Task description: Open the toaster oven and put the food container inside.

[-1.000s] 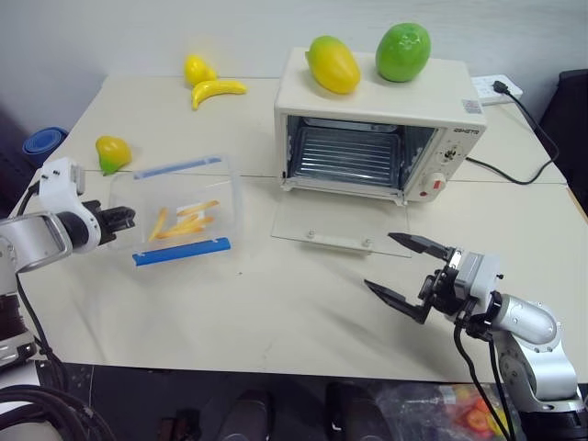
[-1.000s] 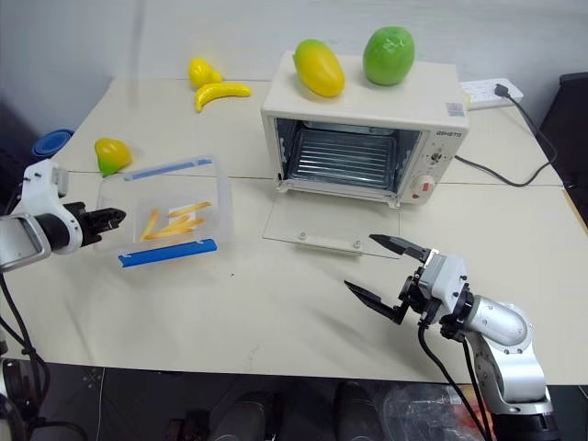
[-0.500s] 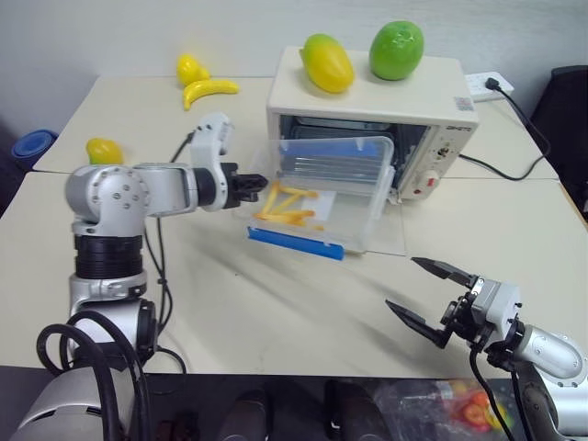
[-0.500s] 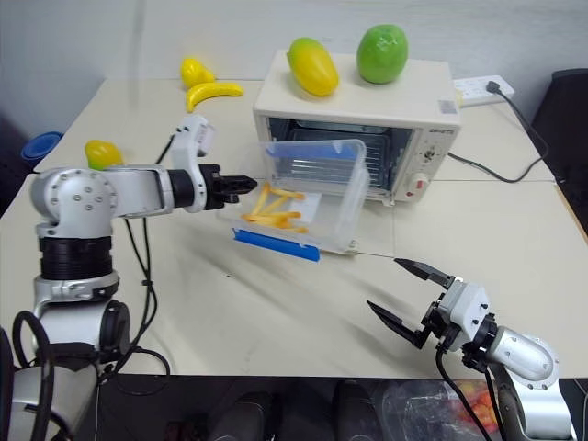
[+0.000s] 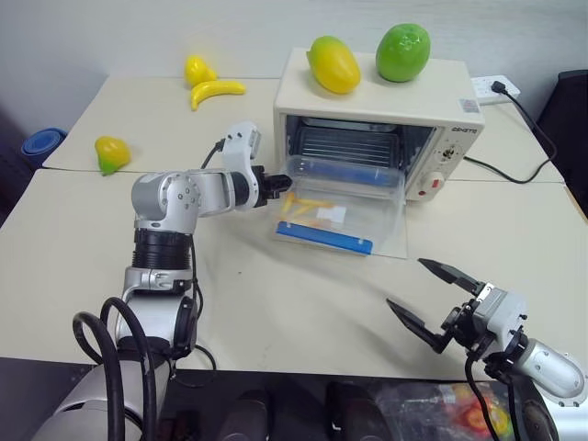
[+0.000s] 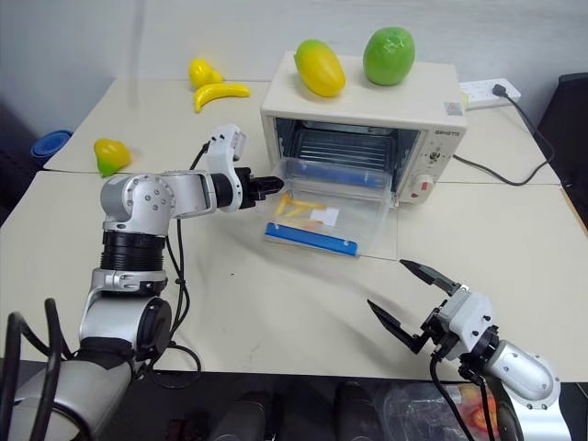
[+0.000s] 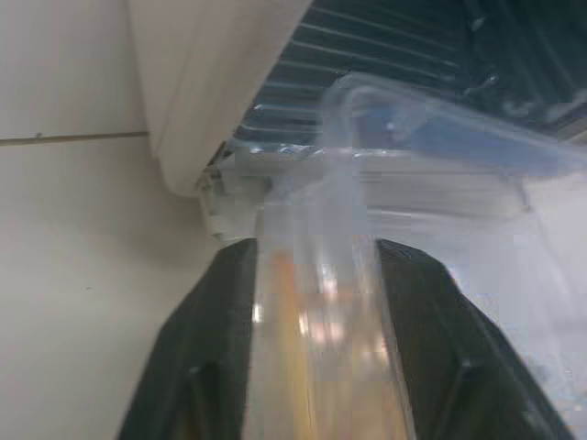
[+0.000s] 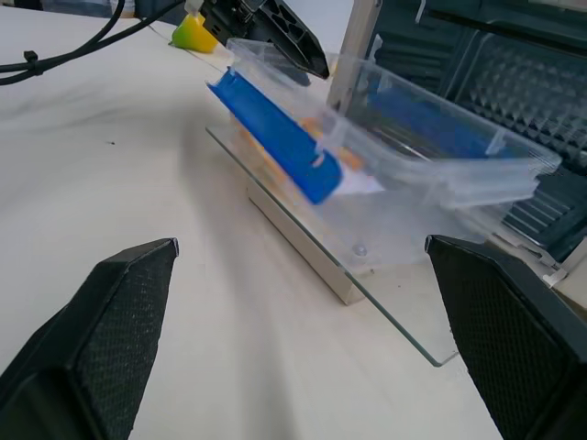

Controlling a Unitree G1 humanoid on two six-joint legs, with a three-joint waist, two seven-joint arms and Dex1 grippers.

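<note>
the food container sits tilted on the toaster oven's lowered glass door, far edge at the mouth, long axis across the opening. the left gripper is at its left end, fingers either side of the wall; the right gripper waits wide open, well apart. a second ago the container was held over the table, far left of the oven.
</note>
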